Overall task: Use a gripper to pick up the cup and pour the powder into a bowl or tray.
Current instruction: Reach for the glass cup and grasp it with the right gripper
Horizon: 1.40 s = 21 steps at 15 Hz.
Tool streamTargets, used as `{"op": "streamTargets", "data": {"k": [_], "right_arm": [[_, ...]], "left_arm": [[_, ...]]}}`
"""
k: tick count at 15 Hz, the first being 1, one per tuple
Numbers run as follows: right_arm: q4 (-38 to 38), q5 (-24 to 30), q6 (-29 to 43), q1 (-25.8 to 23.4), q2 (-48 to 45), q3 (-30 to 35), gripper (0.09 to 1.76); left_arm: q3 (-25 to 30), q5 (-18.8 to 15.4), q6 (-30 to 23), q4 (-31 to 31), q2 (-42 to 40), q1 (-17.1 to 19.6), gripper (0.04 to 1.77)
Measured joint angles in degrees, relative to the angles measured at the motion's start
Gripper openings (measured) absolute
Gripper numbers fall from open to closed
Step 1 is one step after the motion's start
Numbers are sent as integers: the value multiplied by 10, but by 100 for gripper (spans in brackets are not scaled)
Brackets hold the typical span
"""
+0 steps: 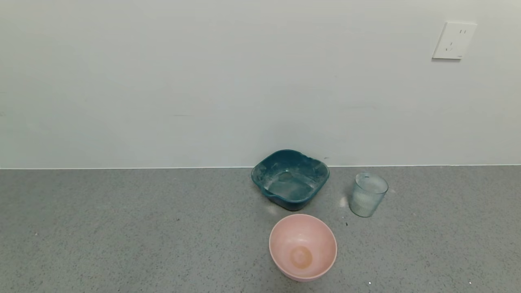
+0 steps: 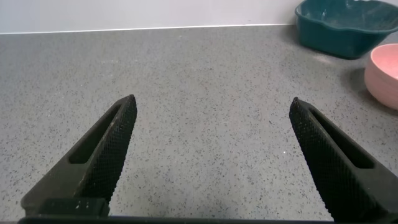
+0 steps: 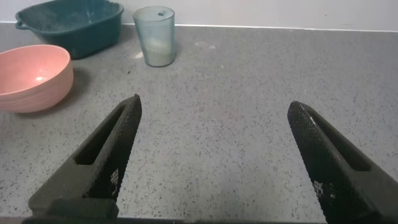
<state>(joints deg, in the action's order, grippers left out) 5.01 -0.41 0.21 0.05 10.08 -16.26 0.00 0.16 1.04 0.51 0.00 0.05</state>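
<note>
Grey speckled counter against a pale wall, a white socket high on the wall to the right. Cup stands upright on the counter near the wall, just right of the teal basin and apart from it; white powder fills the lower part of the cup. Basin sits close to the wall, inside smeared with white dust. Pink bowl lies in front of the basin, nearer the robot, an orange-brown stain at its bottom. Neither arm shows from the head camera. Left gripper hangs well above bare counter, fingers spread wide, holding nothing — basin and pink bowl sit well off to its side. Right gripper likewise well above the counter, fingers spread wide and empty — the cup, basin and pink bowl stand ahead of it, well apart from its tips.
</note>
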Motion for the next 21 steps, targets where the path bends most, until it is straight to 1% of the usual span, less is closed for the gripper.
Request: {"op": "streamTargets", "data": {"k": [14,16,19,21], "right_arm": [[0,0,0,0,0,0,171],[0,0,0,2,68,-51,171],[-1,2,0,5,195,-128,171],[-12,4,0,6,280,-153,171]], "left_arm": [[0,0,0,0,0,0,176],[0,0,0,0,0,0,176],[0,0,0,0,0,0,176],[0,0,0,0,0,0,176]]}}
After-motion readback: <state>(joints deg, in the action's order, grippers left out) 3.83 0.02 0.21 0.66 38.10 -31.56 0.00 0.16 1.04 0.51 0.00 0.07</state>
